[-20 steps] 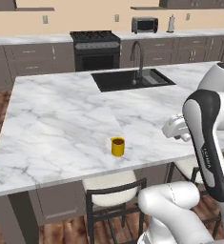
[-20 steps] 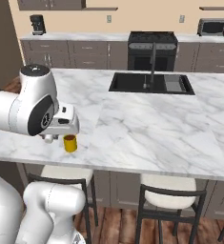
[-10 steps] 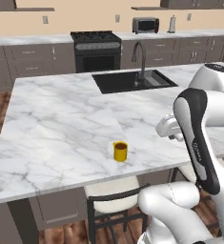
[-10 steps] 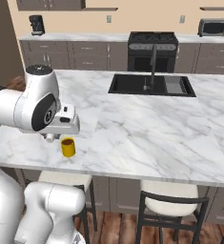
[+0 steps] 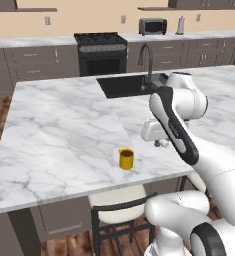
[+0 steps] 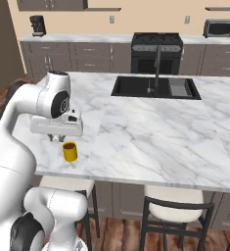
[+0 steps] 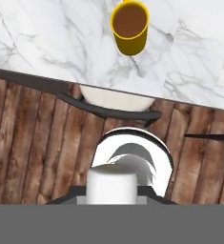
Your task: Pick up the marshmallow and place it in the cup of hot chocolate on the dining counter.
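Note:
The marshmallow (image 7: 111,185), a small white block, sits at the bottom of the hand view with my gripper (image 7: 111,193) shut on it. The cup of hot chocolate (image 7: 129,26) is a yellow mug with brown liquid, standing near the front edge of the dining counter (image 7: 46,38). From the base, the cup (image 5: 126,158) (image 6: 70,151) stands on the white marble dining counter (image 5: 64,130) (image 6: 146,132). My gripper (image 5: 161,143) (image 6: 55,138) hangs high, short of the counter's near edge and still well away from the cup, on its right in the left base view.
A black sink (image 5: 126,85) with a curved faucet (image 5: 148,60) is set in the far side of the counter. Stools (image 5: 119,207) (image 6: 177,208) stand under the near edge over a wooden floor (image 7: 32,143). A stove (image 6: 155,46) and cabinets line the back wall.
Both base views have shifted a little as the base drove. My hand has swung closer to the cup, still shut on the marshmallow. The cup has stayed in place on the counter.

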